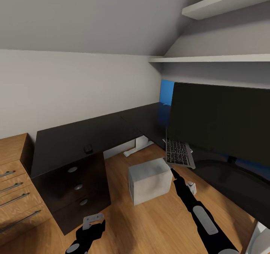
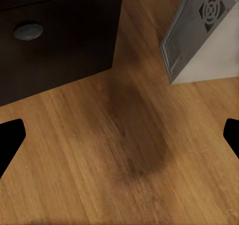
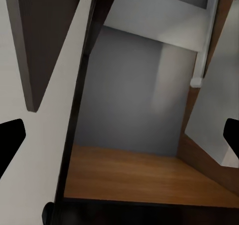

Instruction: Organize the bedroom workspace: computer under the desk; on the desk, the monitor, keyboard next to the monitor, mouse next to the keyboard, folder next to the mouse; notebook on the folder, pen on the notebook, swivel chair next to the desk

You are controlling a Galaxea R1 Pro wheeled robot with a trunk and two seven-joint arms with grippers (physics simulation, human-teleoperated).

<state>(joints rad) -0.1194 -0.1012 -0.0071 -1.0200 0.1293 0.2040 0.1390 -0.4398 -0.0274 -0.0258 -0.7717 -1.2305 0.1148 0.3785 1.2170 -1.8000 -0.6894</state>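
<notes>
The head camera looks forward and down from above both arms, toward the room corner over the long black L-shaped desk (image 1: 93,134) and the light grey box-shaped computer (image 1: 150,181) on the wooden floor (image 1: 150,224). The left wrist camera hangs close over that floor, sharing the computer (image 2: 199,41) and a black drawer (image 2: 59,36). The right wrist camera looks across the wooden floor toward a grey wall.

Black tabletop (image 1: 93,134) with black drawers (image 1: 80,188) and silver knobs; black monitor (image 1: 221,115), grey keyboard (image 1: 180,153) with black keys, small black mouse (image 1: 87,148). Light grey computer (image 1: 148,181) on a warm wood-grain floor (image 1: 150,224); blue panel (image 1: 166,92) against the pale grey wall. Light wood cabinet (image 1: 15,186) with silver bar handles, white shelves (image 1: 225,1).
</notes>
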